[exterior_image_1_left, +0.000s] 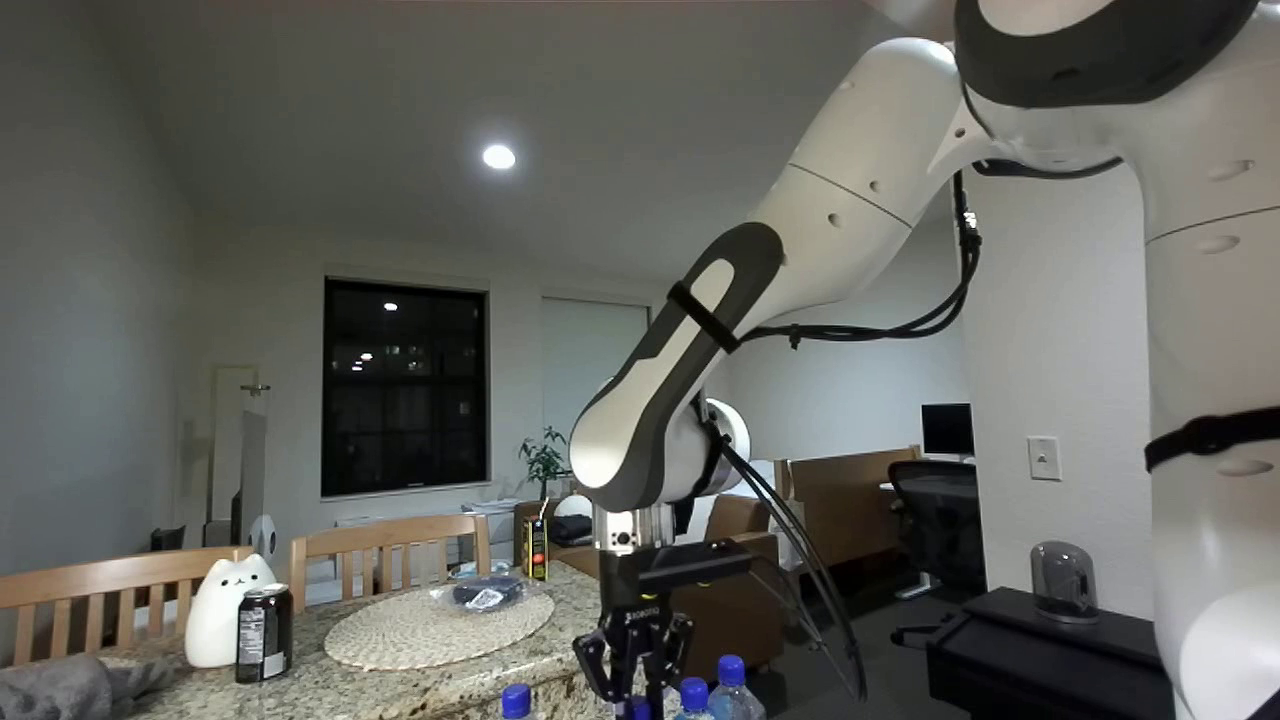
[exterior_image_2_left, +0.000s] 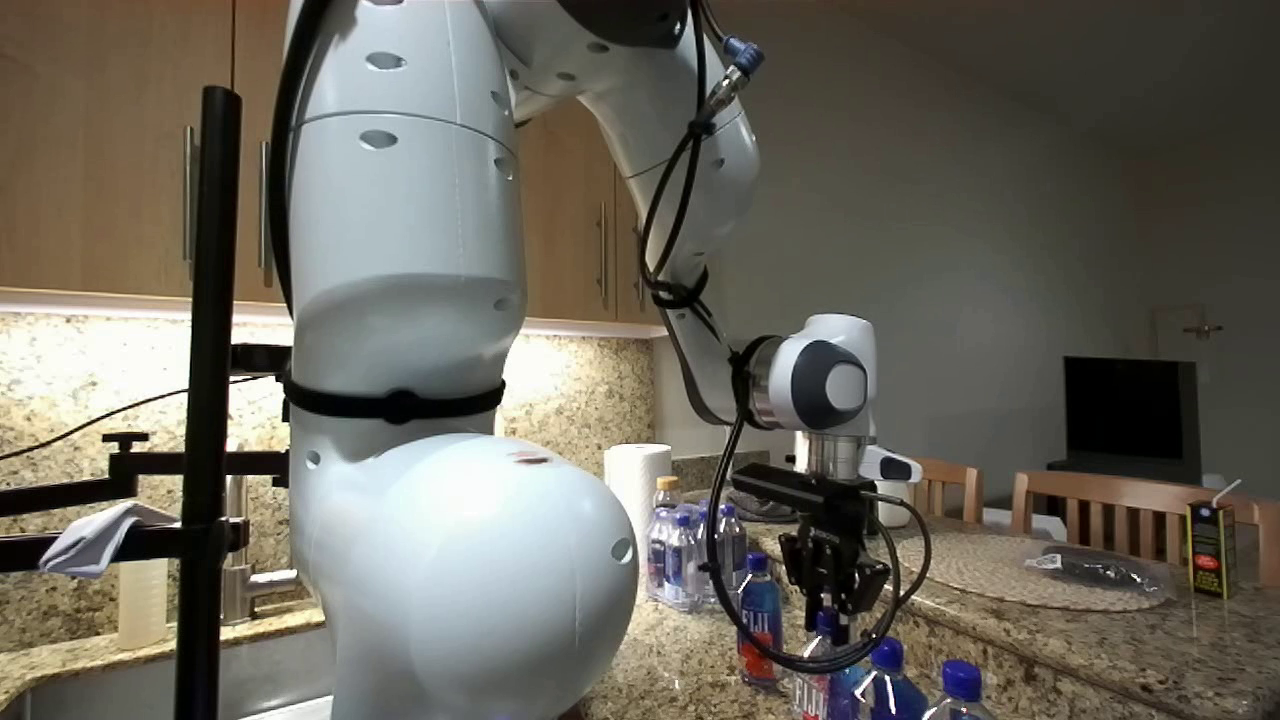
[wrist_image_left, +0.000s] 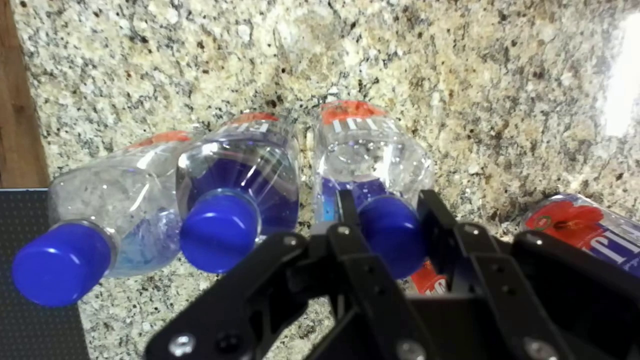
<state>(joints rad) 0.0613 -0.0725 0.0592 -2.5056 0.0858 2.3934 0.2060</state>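
Pale walls enclosed the room, lit by a ceiling light. A dark window showed small points of light. Slatted wooden chairs stood along the granite table. A black office chair stood on dark floor. In an exterior view, wooden cabinets hung above a brightly lit speckled backsplash.

A ceiling lamp glares above a dim wall, while warm light brightens the backsplash.

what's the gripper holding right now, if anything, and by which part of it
The gripper is closed on a clear FIJI bottle, holding it by its blue cap.
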